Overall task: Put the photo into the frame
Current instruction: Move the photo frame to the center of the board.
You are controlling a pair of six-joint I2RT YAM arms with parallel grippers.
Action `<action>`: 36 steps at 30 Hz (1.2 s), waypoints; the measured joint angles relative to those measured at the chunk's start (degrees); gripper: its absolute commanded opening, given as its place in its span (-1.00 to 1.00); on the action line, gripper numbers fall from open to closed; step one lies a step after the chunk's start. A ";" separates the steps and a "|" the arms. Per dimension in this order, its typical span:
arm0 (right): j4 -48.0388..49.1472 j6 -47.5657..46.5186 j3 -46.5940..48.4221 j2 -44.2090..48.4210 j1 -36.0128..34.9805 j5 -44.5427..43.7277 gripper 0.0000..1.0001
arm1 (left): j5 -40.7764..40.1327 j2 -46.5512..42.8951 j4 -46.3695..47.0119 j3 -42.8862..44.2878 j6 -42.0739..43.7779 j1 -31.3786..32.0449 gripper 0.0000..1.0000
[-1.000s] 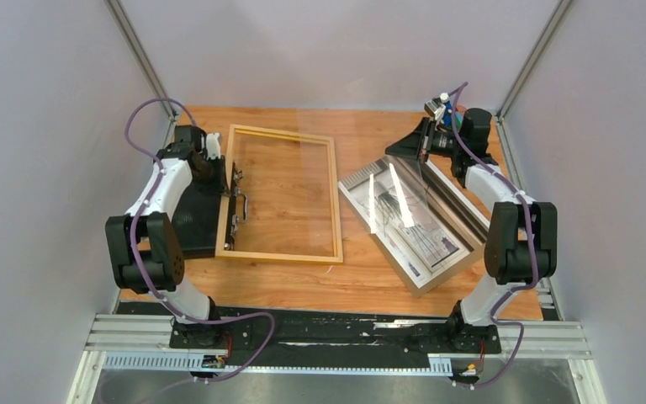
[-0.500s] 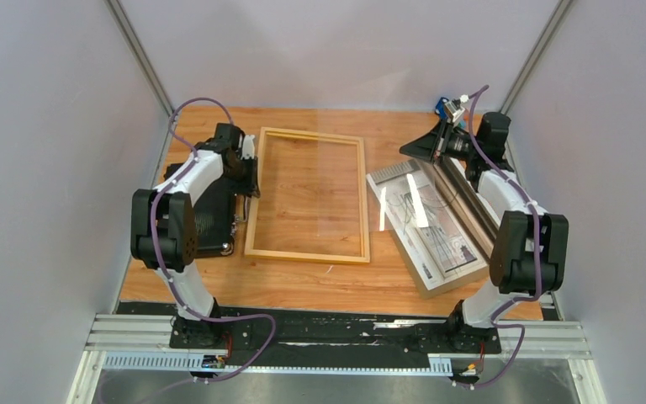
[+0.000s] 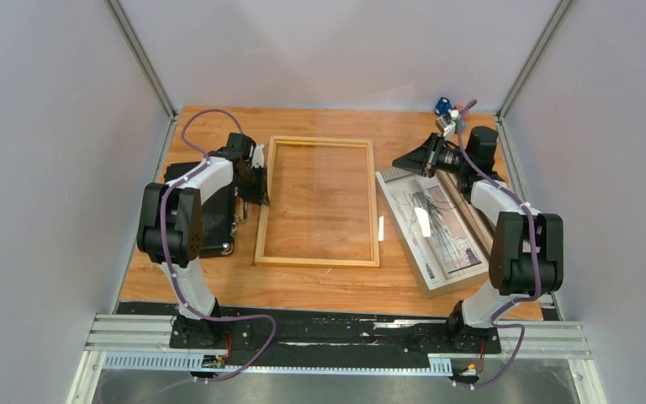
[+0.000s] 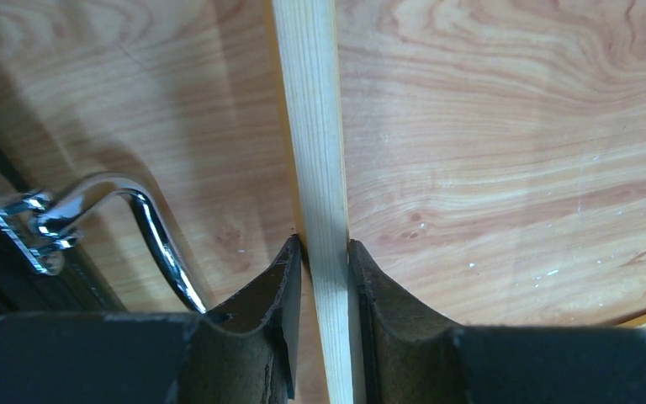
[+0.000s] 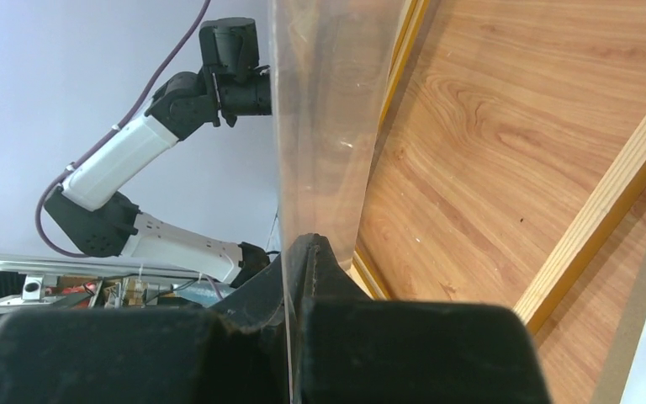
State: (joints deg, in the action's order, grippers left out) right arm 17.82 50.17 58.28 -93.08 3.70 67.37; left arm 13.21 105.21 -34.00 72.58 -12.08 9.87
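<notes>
The frame point(image 3: 318, 260), light tan wood, lies flat in the middle of the table. My left gripper point(image 3: 260, 180) is shut on its left rail; in the left wrist view the pale rail point(image 4: 313, 126) runs between the two black fingers of the left gripper point(image 4: 324, 246). The photo point(image 3: 437, 231) lies face up to the right of the frame, on a brown board. My right gripper point(image 3: 407, 160) hovers over the photo's far end, shut on a thin clear sheet point(image 5: 320, 118) that stands edge-on from the right gripper point(image 5: 301, 246). A frame rail point(image 5: 606, 198) shows beyond it.
A black case point(image 3: 206, 215) with a chrome handle point(image 4: 147, 227) lies just left of the frame, under the left arm. The brown board point(image 3: 439, 288) reaches close to the table's right edge. Grey walls close in both sides and the back.
The left gripper has dragged the frame rightward and squared it up. The right arm has moved only a little, and the photo on its board has turned more upright and shifted right.
</notes>
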 measured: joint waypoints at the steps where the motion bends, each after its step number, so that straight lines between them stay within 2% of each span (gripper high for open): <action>1: 0.87 0.33 -0.92 0.00 -0.46 -0.31 -1.00 | 0.11 0.00 0.24 -0.63 -0.07 0.09 -0.97; 4: 4.07 1.95 -3.89 0.00 -2.08 -1.40 -1.00 | 0.33 -0.15 0.87 -2.82 -0.13 0.55 -0.89; 10: 9.81 5.44 -6.29 0.00 -4.52 -3.72 -1.00 | 0.68 -1.44 1.68 -6.45 -0.02 0.87 -0.44; 12: 10.99 5.92 -6.49 0.00 -5.53 -4.50 -1.00 | 0.61 -1.77 1.75 -6.51 0.11 0.87 -0.23; 15: 12.52 6.56 -6.51 -0.55 -7.30 -5.01 -1.00 | 0.76 -2.67 1.73 -6.51 0.76 0.90 0.27; 16: 13.03 6.78 -6.51 -0.96 -7.80 -5.05 -1.00 | 0.83 -3.08 1.73 -6.51 0.98 0.94 0.36; 17: 13.44 6.95 -6.51 -1.40 -8.13 -5.14 -1.00 | 0.81 -3.54 1.68 -6.51 1.33 1.01 0.53; 20: 14.82 7.89 -6.51 -3.21 -8.94 -5.14 -1.00 | 0.55 -5.03 1.55 -6.40 2.05 1.03 0.83; 26: 16.52 9.70 -6.49 -5.31 -9.03 -5.27 -1.00 | -1.40 -7.98 0.20 -5.16 3.61 1.03 0.99; 36: 22.21 15.21 -6.47 -8.55 -11.39 -5.53 -1.00 | -4.33 -15.65 -0.61 -3.17 6.71 0.46 1.00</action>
State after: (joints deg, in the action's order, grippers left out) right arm 40.03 65.39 51.81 -101.62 -7.68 61.84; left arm 8.88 89.56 -34.61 69.41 -5.37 10.33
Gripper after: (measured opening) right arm 0.003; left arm 0.997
